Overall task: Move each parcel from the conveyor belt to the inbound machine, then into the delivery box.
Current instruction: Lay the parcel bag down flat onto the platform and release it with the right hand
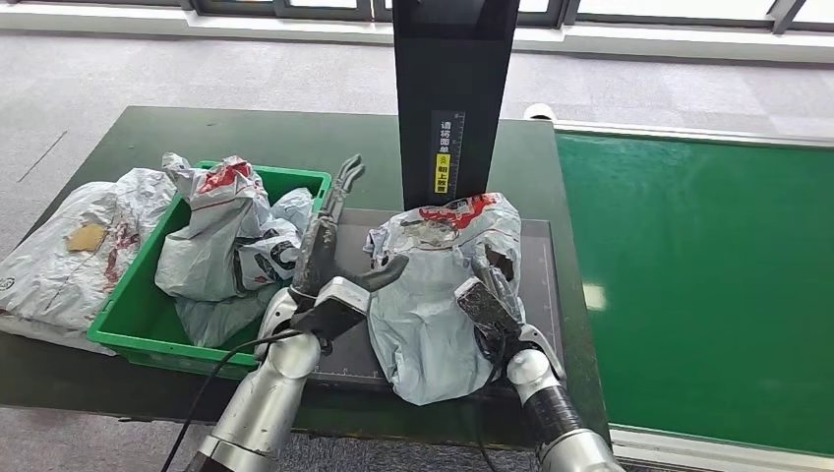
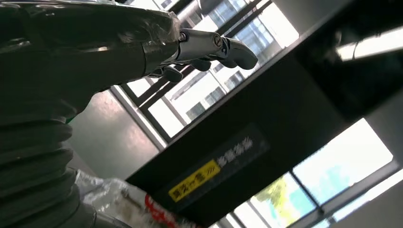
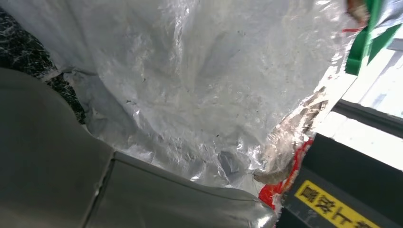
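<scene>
A crumpled grey plastic parcel (image 1: 438, 295) with red print and a torn top lies on the dark platform (image 1: 541, 295) of the inbound machine, below its black column (image 1: 454, 88). The right hand (image 1: 489, 300) grips the parcel's side; the left hand (image 1: 329, 251) is beside it, fingers spread, thumb touching the wrap. To the left, a green box (image 1: 133, 329) holds several similar parcels (image 1: 221, 241), with another parcel (image 1: 69, 251) resting outside it on the table (image 1: 246, 133). The green conveyor belt (image 1: 708, 285) is to the right.

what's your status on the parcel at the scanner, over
Left hand open beside parcel, fingers up. Right hand pressed on parcel's other side. Parcel on inbound machine plate. Green box already stuffed with bags.
</scene>
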